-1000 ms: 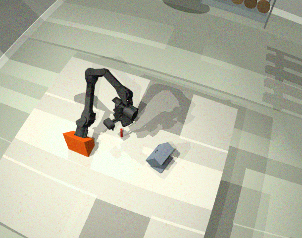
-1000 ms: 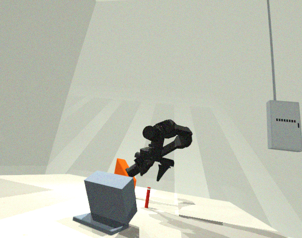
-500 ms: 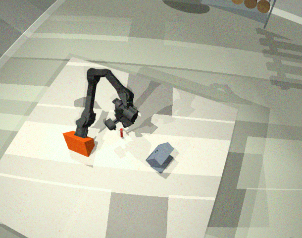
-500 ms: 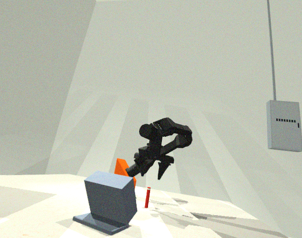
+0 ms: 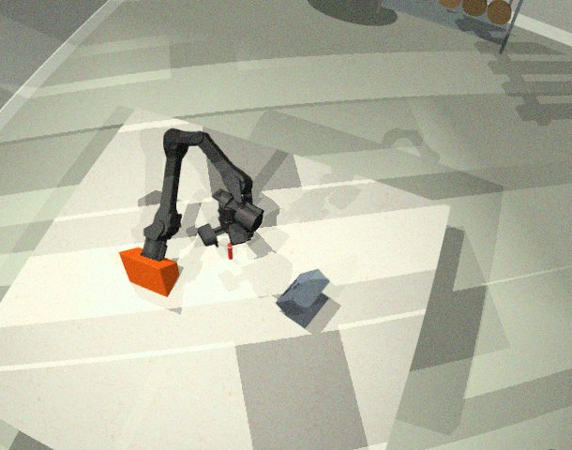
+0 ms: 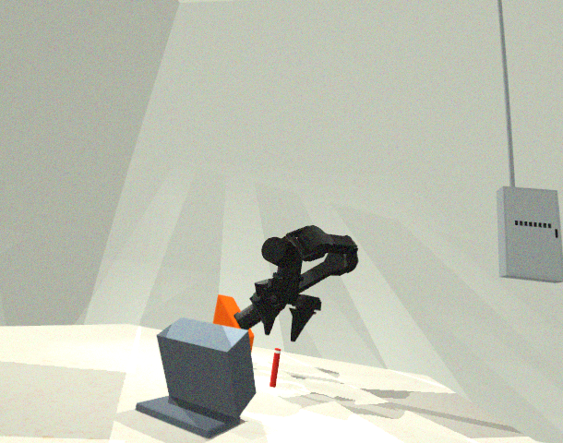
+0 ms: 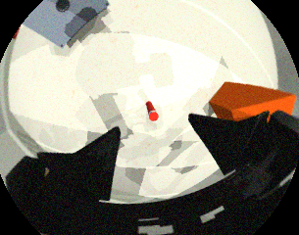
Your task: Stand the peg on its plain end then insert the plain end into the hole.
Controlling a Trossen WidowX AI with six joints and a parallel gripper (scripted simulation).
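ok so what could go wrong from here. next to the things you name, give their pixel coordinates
The red peg (image 5: 230, 252) (image 6: 274, 367) (image 7: 150, 109) stands alone on a narrow end, so a brush from one finger of the open end effector (image 5: 224, 243) (image 6: 280, 337) (image 7: 155, 122) could topple it. The hole (image 7: 63, 5) is in a sloped face, so once gripped, the peg may jam if its tilt doesn't match.

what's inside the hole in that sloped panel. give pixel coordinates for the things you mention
Only darkness shows in the hole of the sloped panel (image 5: 307, 286) (image 6: 200, 377) (image 7: 46, 24); its bottom can't be made out. The peg (image 5: 230, 251) (image 6: 274, 367) (image 7: 150, 109) stands apart on the table, outside it.
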